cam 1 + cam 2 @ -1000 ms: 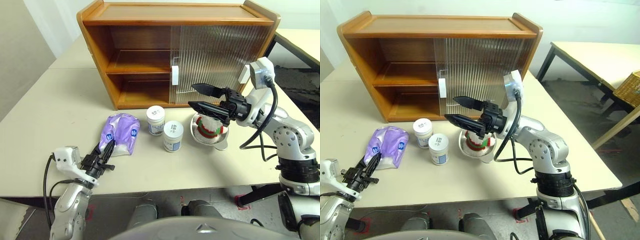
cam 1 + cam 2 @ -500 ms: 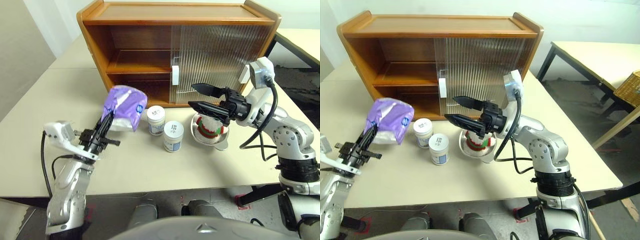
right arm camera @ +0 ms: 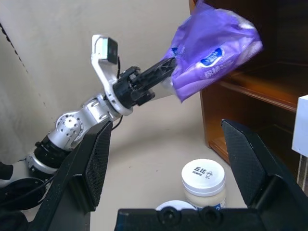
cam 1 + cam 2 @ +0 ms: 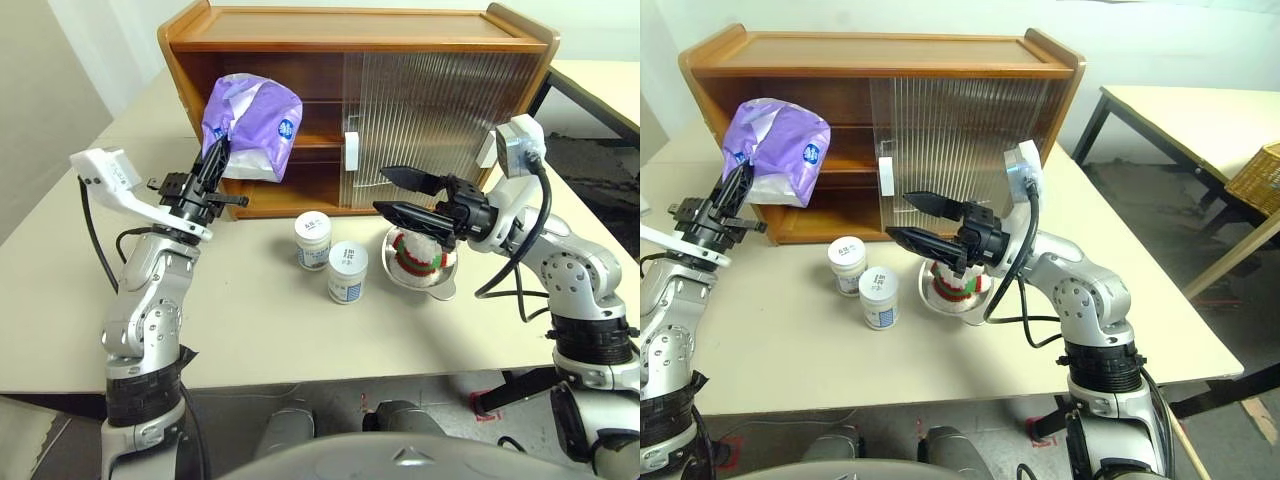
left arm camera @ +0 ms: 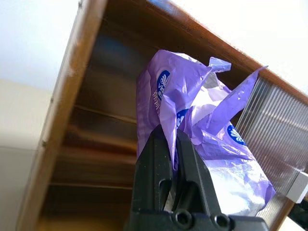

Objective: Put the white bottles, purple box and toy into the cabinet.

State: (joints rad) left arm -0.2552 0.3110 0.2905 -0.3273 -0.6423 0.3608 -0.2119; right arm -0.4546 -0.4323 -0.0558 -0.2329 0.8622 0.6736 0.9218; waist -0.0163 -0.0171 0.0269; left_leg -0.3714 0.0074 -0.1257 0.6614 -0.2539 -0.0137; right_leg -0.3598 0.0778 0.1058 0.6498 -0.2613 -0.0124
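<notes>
Two white bottles [image 4: 330,256] (table [image 4: 120,230]) before half-open cabinet [image 4: 300,30]

My count: two white bottles, one [image 4: 312,238] farther and to the left, one [image 4: 347,271] nearer and to the right, both standing on my table [image 4: 120,200]. One purple box [image 4: 252,127], up in front of the cabinet's open left side. One toy [image 4: 418,254], sitting in one steel bowl [image 4: 445,284] right of the bottles. One cabinet [image 4: 360,60] at the far side, with two shelves and two white door handles.
</notes>
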